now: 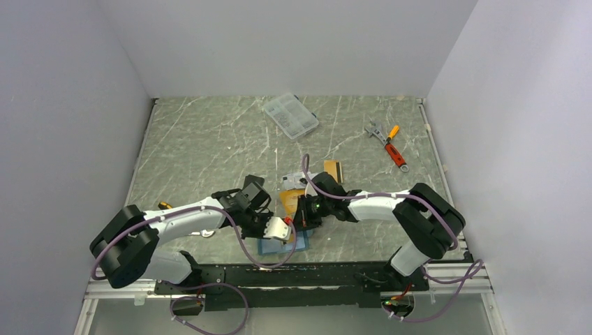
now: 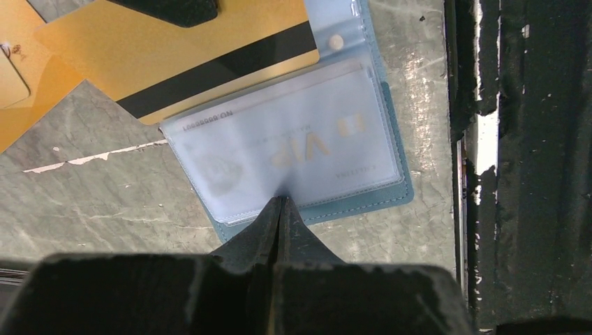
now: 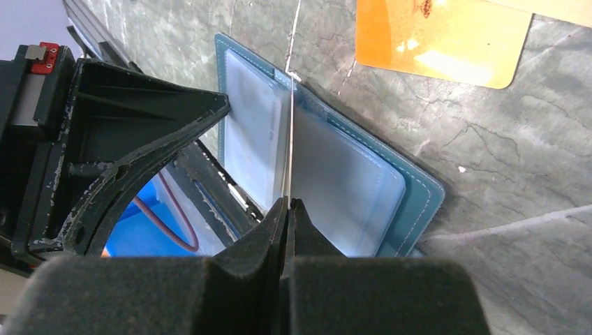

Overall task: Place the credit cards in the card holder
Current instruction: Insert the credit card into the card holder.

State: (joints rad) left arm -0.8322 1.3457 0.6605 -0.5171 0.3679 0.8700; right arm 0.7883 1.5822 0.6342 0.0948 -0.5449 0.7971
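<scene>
**Operator:** Report the state of both grippers.

**Technician:** The right gripper is fully closed on a gold striped card. The card is pinched flat, so the right wrist camera sees it only as a thin edge-on line. The left gripper is also closed, and its tips appear to nip the near edge of the clear pocket of the card holder.

**Operator:** What is the purpose of that hold?

**Technician:** Probably to anchor the holder, which lies open at the front edge of the table, while the card is steered in. The card's corner overlaps the holder beside the snap stud but is not yet in a pocket.

**Operator:** How do the views differ?

**Technician:** Only the left wrist view shows a VIP card sleeved inside. Only the top view shows a further gold card lying well apart.
</scene>
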